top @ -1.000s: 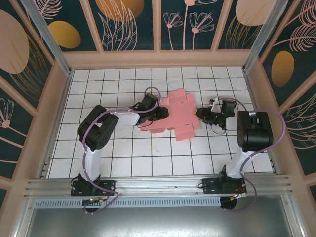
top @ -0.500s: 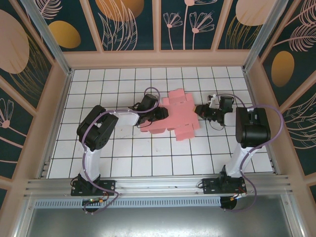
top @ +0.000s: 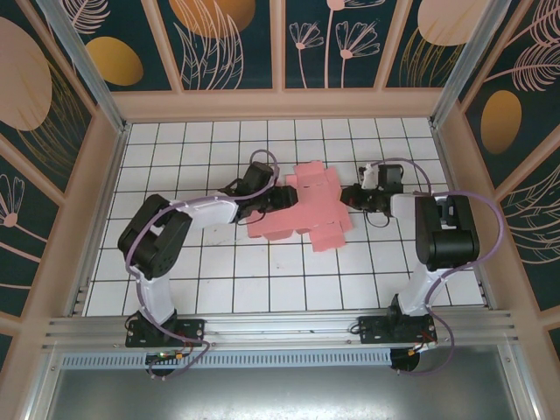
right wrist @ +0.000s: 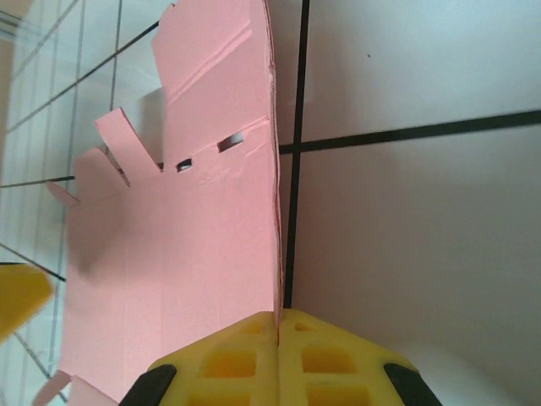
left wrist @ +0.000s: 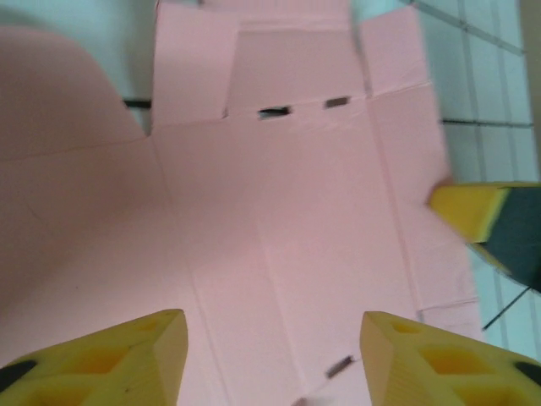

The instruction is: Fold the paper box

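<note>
The paper box point(top: 304, 208) is a flat pink card cut-out with several flaps and creases, lying mid-table between both arms. My left gripper point(top: 278, 198) is at its left side; in the left wrist view its yellow fingers point(left wrist: 127, 359) stand wide apart over the pink sheet point(left wrist: 279, 211), nothing held. My right gripper point(top: 347, 197) is at the box's right edge. In the right wrist view its yellow fingers point(right wrist: 228, 359) are pressed together on the card's edge point(right wrist: 272, 228), with the sheet point(right wrist: 194, 254) stretching away to the left.
White tiled table point(top: 219, 271) with black grid lines, walled by a pale frame and patterned panels. The right gripper's yellow fingertip point(left wrist: 473, 211) shows at the right of the left wrist view. Open tiles lie in front of the box.
The right gripper has shut on the box's right edge. The left gripper has risen and opened wider, and the box has shifted slightly.
</note>
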Robot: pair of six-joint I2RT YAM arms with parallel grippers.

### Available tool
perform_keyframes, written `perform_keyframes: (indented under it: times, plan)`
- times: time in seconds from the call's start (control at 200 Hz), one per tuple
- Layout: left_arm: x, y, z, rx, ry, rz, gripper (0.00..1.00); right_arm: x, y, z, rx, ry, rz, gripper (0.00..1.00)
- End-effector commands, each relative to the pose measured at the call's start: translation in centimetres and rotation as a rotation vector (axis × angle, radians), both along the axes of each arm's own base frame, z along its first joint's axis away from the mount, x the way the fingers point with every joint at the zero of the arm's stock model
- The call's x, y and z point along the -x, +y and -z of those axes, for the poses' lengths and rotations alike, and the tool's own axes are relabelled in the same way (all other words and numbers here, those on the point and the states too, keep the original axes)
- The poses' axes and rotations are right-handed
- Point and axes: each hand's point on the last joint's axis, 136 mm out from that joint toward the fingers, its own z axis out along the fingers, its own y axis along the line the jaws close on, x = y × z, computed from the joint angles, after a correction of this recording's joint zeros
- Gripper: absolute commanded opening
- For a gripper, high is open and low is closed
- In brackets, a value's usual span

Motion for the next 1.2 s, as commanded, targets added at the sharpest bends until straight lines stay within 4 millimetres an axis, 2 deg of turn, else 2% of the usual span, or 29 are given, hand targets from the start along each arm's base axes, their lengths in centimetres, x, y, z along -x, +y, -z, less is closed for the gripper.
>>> perform_keyframes:
  times: [0.0, 0.25, 0.445, 0.806, 0.931, 1.081, 1.196]
  plan:
    - [-0.1, 1.0, -1.4, -0.025, -0.034, -0.025, 0.58, -0.5, -0.3, -0.7, 0.146, -0.026, -0.004, 0.00]
    - [0.1, 2.3, -1.0, -0.038, -0.037, -0.044, 0.61, -1.9, -0.4, -1.8, 0.378, -0.041, 0.025, 0.00]
    - [0.3, 2.6, 0.5, -0.024, -0.004, -0.054, 0.63, -2.3, -1.1, -2.7, 0.552, -0.055, 0.032, 0.00]
    - [0.6, 2.6, 3.6, -0.019, 0.059, -0.076, 0.62, -3.2, -2.0, -3.0, 0.932, -0.081, 0.057, 0.00]
    - [0.7, 2.5, 4.2, -0.019, 0.072, -0.071, 0.62, -3.2, -1.9, -1.9, 1.096, -0.078, 0.062, 0.00]
    - [0.8, 2.3, 4.6, -0.008, 0.083, -0.063, 0.61, -2.9, -0.8, 0.1, 1.196, -0.058, 0.045, 0.00]
    - [0.8, 2.2, 4.5, -0.011, 0.081, -0.062, 0.61, -2.8, -0.7, 1.1, 1.313, -0.057, 0.048, 0.00]
